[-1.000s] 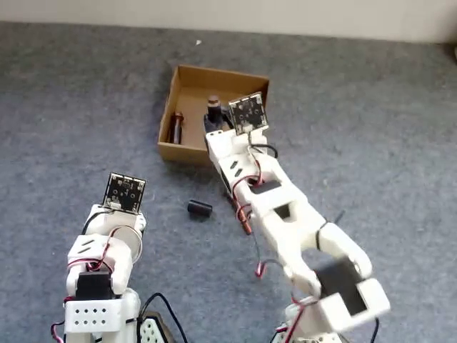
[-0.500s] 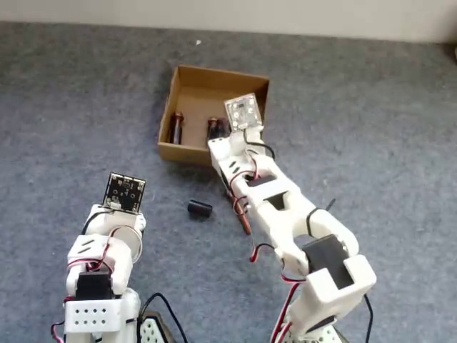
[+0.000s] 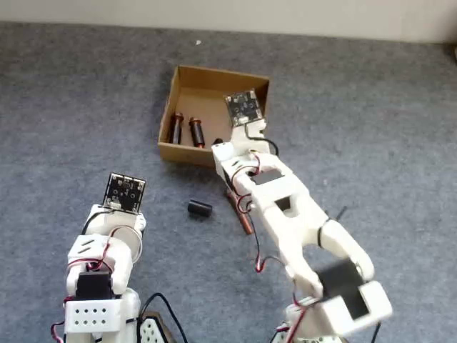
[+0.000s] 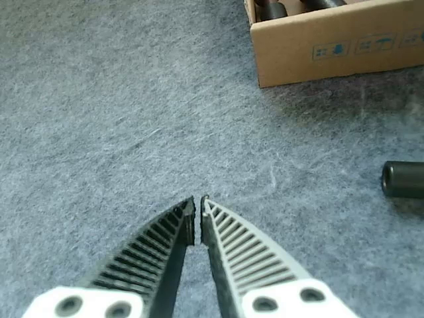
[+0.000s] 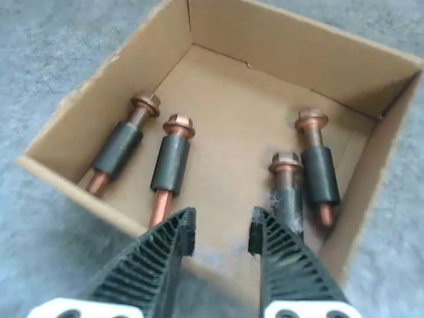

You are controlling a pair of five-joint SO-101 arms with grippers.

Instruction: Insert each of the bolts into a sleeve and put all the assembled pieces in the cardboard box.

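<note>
The cardboard box [image 3: 182, 151] sits at the back of the grey carpet. Inside the box [image 5: 285, 46] lie several assembled pieces, copper bolts in black sleeves, among them one [image 5: 169, 162] near the front wall and one [image 5: 317, 165] by the side wall. My right gripper [image 5: 222, 232] hangs open and empty over the box's near edge. A loose black sleeve [image 3: 200, 209] lies on the carpet between the arms, and a bare copper bolt [image 3: 245, 221] lies beside it, partly under the right arm [image 3: 285, 207]. My left gripper [image 4: 199, 202] is shut and empty, low over the carpet, short of the sleeve [image 4: 403, 179].
The box's front wall [image 4: 331, 46] stands ahead of the left gripper. The left arm [image 3: 107, 250] rests at the front left. Open carpet lies left of the box and around the loose sleeve.
The right gripper let go of an assembled piece in the box; that piece now lies beside the others. The right wrist shifted back over the box edge. The left arm has kept still.
</note>
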